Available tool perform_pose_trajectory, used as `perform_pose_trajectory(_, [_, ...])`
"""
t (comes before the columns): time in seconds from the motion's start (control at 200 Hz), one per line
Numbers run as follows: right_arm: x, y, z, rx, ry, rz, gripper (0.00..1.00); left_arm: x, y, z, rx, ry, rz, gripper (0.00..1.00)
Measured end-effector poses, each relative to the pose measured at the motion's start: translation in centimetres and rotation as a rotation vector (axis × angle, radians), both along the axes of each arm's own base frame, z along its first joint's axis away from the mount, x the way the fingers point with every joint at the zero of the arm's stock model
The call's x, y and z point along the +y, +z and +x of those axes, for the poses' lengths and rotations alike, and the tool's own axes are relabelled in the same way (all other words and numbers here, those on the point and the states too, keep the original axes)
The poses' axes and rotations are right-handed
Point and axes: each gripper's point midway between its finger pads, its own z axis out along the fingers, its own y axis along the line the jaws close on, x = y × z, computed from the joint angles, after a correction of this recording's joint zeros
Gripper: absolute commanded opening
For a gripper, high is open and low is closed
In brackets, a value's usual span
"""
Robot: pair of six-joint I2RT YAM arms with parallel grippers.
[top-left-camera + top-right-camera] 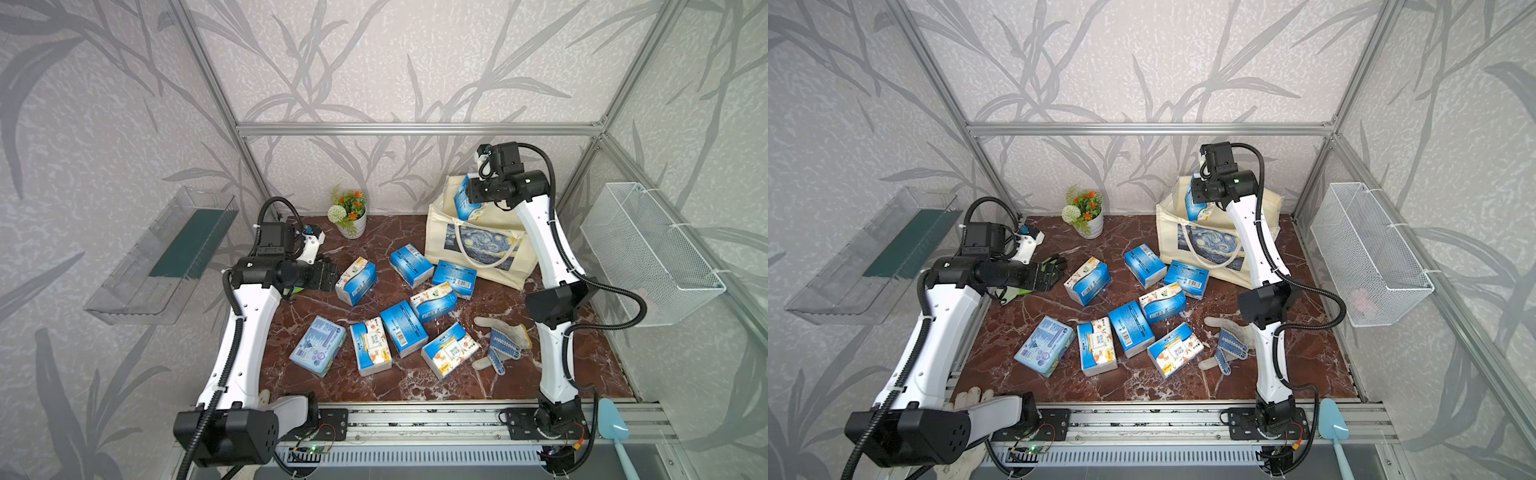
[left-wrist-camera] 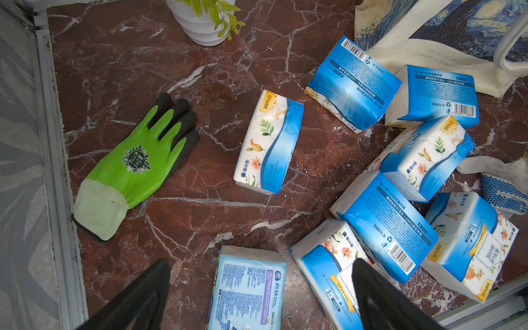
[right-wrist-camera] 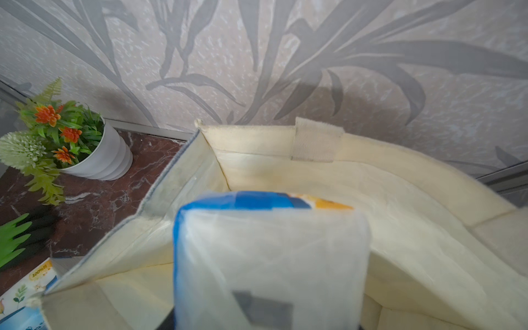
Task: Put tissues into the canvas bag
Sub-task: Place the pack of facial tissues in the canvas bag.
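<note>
Plastic-wrapped tissue pack (image 3: pixel 268 257) judged soft, light, slippery; best pinched across middle. Pack being released by right claw (image 1: pixel 469 201) over canvas bag (image 1: pixel 435 226); left claw (image 2: pixel 257 288) spread wide, empty.

Robot lab booth: aluminium frame (image 1: pixel 415 129), wallpapered panels (image 1: pixel 374 62), marble tabletop (image 1: pixel 374 388).

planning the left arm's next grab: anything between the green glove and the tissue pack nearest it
Nothing: in the left wrist view only bare marble tabletop separates the green glove from the nearest tissue pack.
</note>
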Motion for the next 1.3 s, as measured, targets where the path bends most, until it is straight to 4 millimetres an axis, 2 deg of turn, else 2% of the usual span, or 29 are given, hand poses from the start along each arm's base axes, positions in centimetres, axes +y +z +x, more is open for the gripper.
perform_pose_trajectory(0.145, [0.0,-3.6,0.1,0.077,-0.001,-0.022,0.53,0.0,0.0,0.0,0.000,-0.001,-0.002,0.97])
perform_pose_trajectory(0.255, [0.0,-4.8,0.0,0.103,-0.001,-0.030,0.55,-0.1,0.0,0.0,0.000,-0.001,-0.003,0.97])
perform_pose_trajectory(0.69, [0.1,-4.6,0.3,0.090,0.000,-0.026,0.65,-0.1,0.0,0.0,0.000,-0.002,-0.003,0.97])
perform_pose_trajectory(1.105, [-0.1,-4.5,0.3,0.088,-0.007,-0.032,0.79,-0.1,0.0,0.0,0.001,-0.002,-0.003,0.97])
perform_pose_trajectory(1.304, [-0.3,-4.5,0.4,0.085,-0.017,-0.041,0.81,-0.1,0.0,0.0,0.001,-0.002,-0.003,0.97])
